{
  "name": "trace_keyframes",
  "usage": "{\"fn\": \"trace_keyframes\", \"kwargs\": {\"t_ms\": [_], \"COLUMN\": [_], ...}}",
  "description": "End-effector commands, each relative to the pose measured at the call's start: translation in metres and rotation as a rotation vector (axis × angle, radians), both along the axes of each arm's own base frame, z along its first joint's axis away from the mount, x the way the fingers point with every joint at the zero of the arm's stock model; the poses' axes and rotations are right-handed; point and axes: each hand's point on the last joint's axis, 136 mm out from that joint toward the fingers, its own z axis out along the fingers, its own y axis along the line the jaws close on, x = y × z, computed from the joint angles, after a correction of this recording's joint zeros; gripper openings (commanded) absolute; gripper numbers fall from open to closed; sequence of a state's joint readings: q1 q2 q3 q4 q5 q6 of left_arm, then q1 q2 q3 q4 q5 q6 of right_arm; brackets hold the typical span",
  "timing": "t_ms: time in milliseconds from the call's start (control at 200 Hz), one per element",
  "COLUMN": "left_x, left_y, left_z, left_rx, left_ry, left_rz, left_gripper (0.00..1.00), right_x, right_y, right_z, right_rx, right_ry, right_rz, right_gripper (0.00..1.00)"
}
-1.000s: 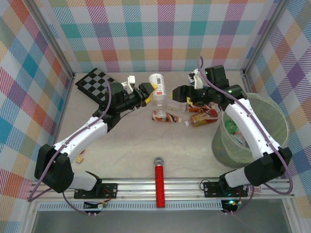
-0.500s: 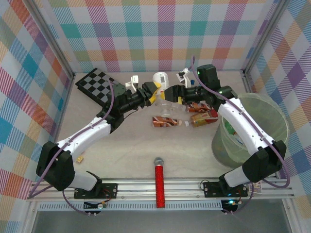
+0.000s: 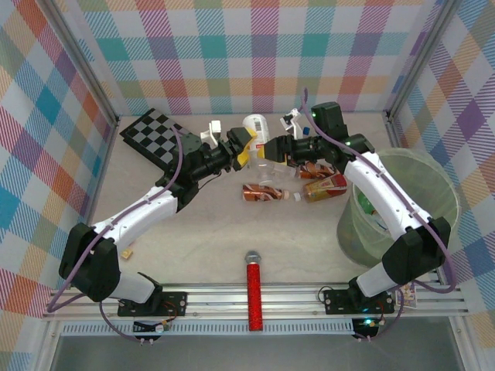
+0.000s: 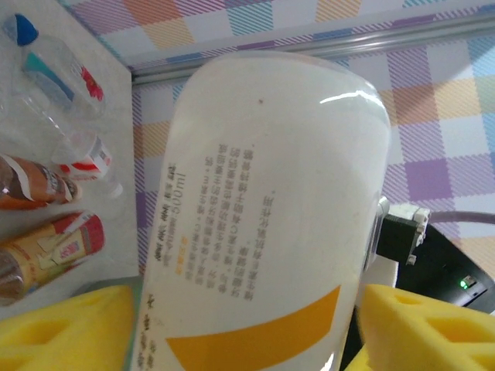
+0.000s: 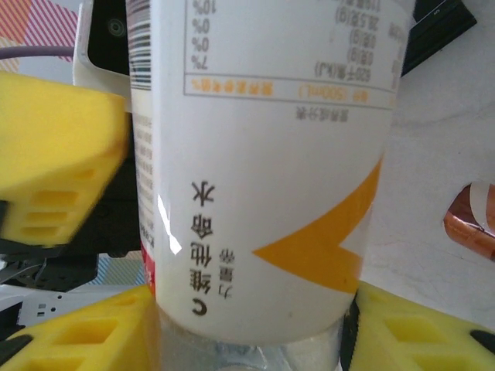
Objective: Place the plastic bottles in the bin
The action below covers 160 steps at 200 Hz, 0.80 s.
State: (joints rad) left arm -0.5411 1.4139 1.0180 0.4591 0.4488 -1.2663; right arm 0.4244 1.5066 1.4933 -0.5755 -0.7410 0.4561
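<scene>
Up in the top middle of the overhead frame, the white-labelled plastic bottle (image 3: 254, 127) is hanging crosswise between both arms, the right gripper (image 3: 274, 148) pinching it, the left gripper (image 3: 240, 144) bracketing it, gripping or not I cannot tell, while the bin (image 3: 353, 236) is sitting lower right, nearer the right arm.

2 white arms (image 3: 139, 212), black joints (image 3: 89, 263), purple cables (image 3: 176, 158), yellow jaws.
</scene>
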Motion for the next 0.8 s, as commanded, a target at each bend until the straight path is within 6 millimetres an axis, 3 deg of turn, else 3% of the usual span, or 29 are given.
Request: {"fn": "trace_keyframes", "kwargs": {"t_ms": [0,95,240,320,450,630,795], "left_x": [-0.005,0.0,0.007,0.009,0.007,0.0,-0.009], "left_y": [-0.005,0.002,0.011,0.013,0.021,0.031,0.023], "left_z": [0.013,0.011,0.0,-0.017,-0.06,-0.111,-0.14], "left_rx": [-0.024,-0.007,0.08,0.203,0.479,0.662,0.712], "left_ry": [-0.061,-0.063,-0.068,-0.06,-0.021,0.077,0.126], "left_rz": [-0.035,-0.018,0.007,0.008,0.001,0.002,0.001], "left_gripper": [0.88,0.99,1.0,1.0,1.0,0.98,0.96], "right_x": [-0.001,-0.001,-0.007,-0.016,-0.037,-0.074,-0.091], "right_y": [-0.011,-0.036,-0.088,-0.123,-0.187,-0.273,-0.314], "right_z": [0.026,0.039,0.056,0.063,0.07,0.064,0.041], "right_rx": [-0.01,-0.036,-0.131,-0.229,-0.438,-0.695,-0.788], "right_ry": [-0.083,-0.106,-0.136,-0.15,-0.154,-0.049,0.076], "right_rz": [-0.011,-0.073,-0.224,-0.338,-0.554,-0.825,-0.929], "right_gripper": [0.53,0.52,0.51,0.5,0.48,0.47,0.46]}}
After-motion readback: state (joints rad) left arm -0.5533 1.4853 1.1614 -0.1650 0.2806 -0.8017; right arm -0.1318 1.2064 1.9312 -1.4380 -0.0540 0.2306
